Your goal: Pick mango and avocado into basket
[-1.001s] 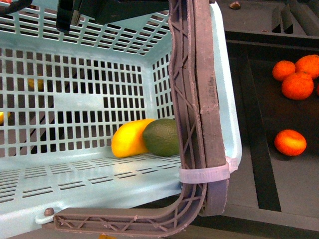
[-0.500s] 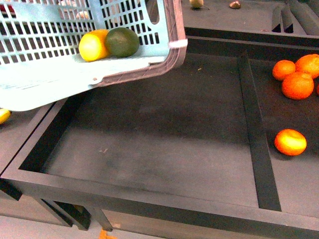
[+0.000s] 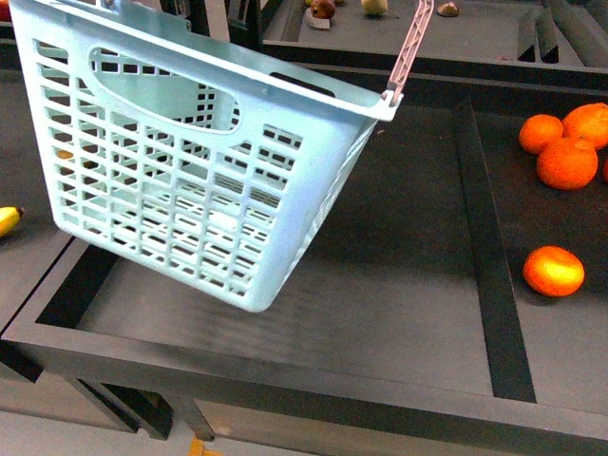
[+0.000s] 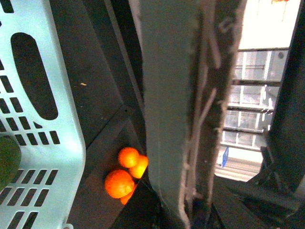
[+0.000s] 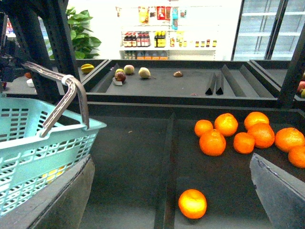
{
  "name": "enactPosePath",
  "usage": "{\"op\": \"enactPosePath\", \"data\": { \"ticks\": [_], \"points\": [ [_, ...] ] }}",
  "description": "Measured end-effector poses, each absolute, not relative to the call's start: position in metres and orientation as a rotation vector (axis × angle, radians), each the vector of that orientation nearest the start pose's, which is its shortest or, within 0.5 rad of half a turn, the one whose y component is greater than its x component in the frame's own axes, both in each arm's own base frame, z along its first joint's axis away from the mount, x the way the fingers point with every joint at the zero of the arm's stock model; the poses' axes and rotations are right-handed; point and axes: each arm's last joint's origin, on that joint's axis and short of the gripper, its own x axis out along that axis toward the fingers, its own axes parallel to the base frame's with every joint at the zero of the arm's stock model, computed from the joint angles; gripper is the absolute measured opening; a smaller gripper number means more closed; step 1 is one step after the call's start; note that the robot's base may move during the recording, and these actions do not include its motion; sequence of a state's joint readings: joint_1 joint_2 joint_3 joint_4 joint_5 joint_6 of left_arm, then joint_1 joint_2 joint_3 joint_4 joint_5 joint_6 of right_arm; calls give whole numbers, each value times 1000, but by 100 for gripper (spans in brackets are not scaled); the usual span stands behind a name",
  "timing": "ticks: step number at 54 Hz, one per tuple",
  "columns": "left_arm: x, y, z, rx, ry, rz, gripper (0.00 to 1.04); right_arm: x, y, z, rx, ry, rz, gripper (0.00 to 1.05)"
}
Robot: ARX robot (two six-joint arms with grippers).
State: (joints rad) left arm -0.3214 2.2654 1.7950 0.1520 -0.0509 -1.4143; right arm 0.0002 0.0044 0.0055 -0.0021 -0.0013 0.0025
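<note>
The basket (image 3: 190, 180) is now swinging tilted above the dark table (image 3: 380, 285), further from the camera than a second ago, its handle (image 3: 410, 43) at one o'clock. The avocado (image 4: 7, 162) is riding inside; the mango is hidden. Oranges (image 3: 568, 157) are lying at three o'clock. My left hand is holding the basket by its handle. Both fruits look delivered.

Dark display table (image 3: 380, 313), split into bays by raised dividers (image 3: 489, 275). Right bay: cluster of oranges (image 3: 568, 142) near its far end, one lone orange (image 3: 554, 271) closer in, apart from the cluster. Banana tip (image 3: 8, 220) at far left edge. Back shelf: a few small mixed fruits (image 5: 129, 72). Behind: leafy green plant (image 5: 83, 40), stocked bottle shelves (image 5: 145, 39), glass-door fridge (image 5: 271, 28).
</note>
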Motion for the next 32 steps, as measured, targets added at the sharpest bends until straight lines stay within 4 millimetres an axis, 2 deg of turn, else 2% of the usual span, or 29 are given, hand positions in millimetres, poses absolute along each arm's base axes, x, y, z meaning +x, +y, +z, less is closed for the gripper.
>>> {"op": "enactPosePath", "data": {
  "ticks": [7,13,22,32],
  "points": [
    [512,-161,222,-1406,380,11,11,98,0,165,2,1,2,97],
    [525,-155,215,-1471,306,11,11,98,0,165,2,1,2,97],
    [542,-146,190,-1561,207,3,11,98,0,165,2,1,2,97],
    [545,-145,172,-1614,134,-71,11,98,0,165,2,1,2,97]
  ]
}}
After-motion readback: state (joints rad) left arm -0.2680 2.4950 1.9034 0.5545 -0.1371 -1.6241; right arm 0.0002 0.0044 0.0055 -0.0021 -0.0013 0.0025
